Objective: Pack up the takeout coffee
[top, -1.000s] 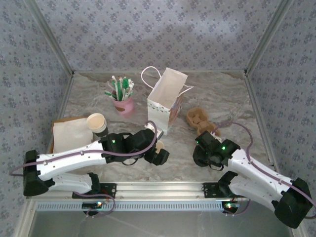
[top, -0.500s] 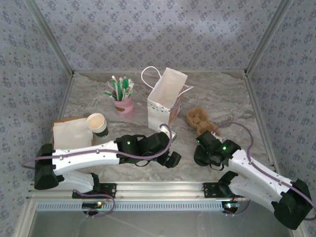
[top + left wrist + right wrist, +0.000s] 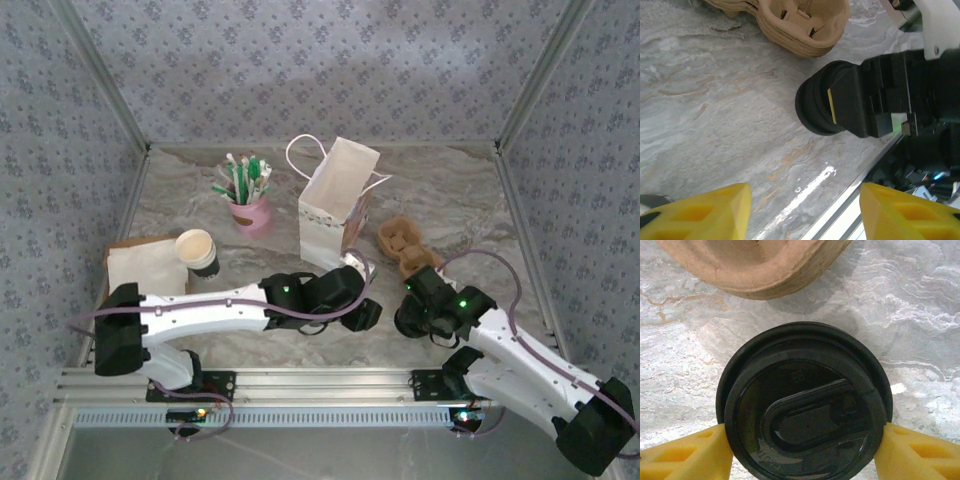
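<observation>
On your bench (image 3: pixel 180 200), the white paper bag (image 3: pixel 335 205) stands upright. Your left pincer (image 3: pixel 802 200) hangs released over bare marble. Your right pincer (image 3: pixel 802 452) grasps the black lid stack (image 3: pixel 805 390). The takeout coffee cup sits on the left side of the bench.

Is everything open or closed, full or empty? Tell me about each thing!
paper bag, standing, open on top
paper cup, upright, no lid
pink cup, upright, holding straws
cup carriers, stacked, empty
black lids, stacked, gripped
right gripper, shut on black lids
left gripper, open, empty
</observation>
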You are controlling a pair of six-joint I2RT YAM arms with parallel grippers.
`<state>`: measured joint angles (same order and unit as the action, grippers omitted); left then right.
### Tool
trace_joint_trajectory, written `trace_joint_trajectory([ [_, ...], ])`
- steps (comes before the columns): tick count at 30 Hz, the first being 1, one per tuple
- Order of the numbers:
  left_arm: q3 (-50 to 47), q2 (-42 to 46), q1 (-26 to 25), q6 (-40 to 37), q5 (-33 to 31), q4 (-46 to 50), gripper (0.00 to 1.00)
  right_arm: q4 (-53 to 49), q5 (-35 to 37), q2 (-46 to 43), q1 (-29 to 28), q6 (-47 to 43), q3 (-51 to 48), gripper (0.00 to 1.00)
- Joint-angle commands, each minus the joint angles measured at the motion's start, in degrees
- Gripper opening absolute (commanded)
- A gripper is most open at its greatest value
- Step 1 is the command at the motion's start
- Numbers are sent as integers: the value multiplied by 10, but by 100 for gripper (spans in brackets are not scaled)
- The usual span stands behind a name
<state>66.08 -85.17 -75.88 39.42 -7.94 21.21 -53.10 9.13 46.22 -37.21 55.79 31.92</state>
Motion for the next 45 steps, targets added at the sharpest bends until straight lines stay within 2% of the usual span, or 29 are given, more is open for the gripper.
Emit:
trace_joint_trajectory([
  [1,28,-25,-4,18,16,-42,51,-28,-4,-8,13,-13,9,71],
  [8,40,-80,-1,63,34,-88,35,-33,-29,-22,52,-26,6,70],
  [12,38,-102,5,81,48,-109,29,-35,-49,-34,81,-39,4,70],
  [21,10,-135,25,112,112,-188,30,-26,-125,-53,144,-60,0,70],
  [29,-6,-149,33,116,124,-200,29,-25,-175,-63,178,-72,-5,70],
  [45,-28,-187,50,134,173,-251,32,-26,-210,-65,208,-82,-4,69],
])
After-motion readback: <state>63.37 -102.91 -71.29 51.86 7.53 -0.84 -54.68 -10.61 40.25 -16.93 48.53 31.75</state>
